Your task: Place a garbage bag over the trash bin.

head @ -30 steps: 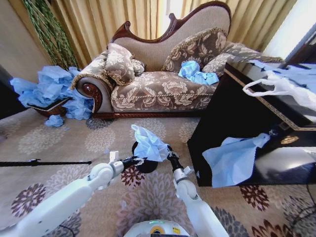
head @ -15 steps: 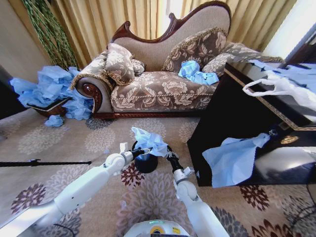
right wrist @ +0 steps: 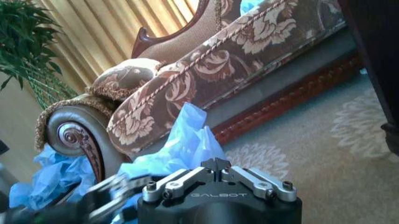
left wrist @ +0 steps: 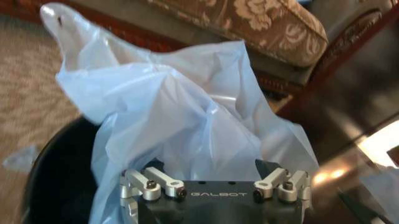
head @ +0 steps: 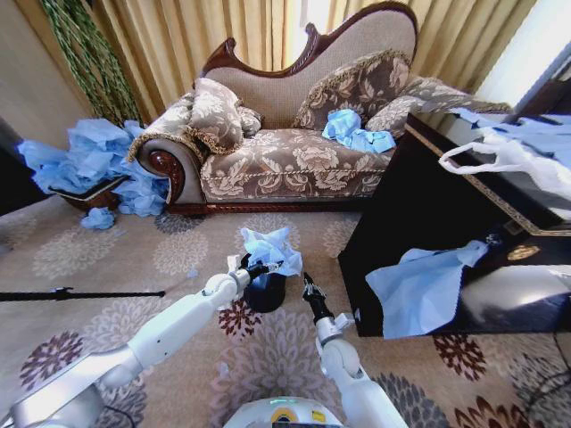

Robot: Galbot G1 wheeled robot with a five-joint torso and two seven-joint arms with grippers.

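Observation:
The garbage bag is a crumpled light-blue film bunched above the trash bin, a small black cylinder on the carpet. My left gripper is open at the bag's lower edge right over the bin's mouth. In the left wrist view the garbage bag hangs down into the trash bin and hides the fingertips. My right gripper is shut with nothing in it, a short way to the right of the bin and apart from the bag. From the right wrist view the garbage bag lies beyond the right gripper.
A patterned sofa stands behind the bin, with blue bags on its seat. A black table close on the right carries a large blue bag and a white bag. More blue bags are heaped far left.
My right gripper has stayed shut and drawn back toward me. The left gripper has moved forward over the bin.

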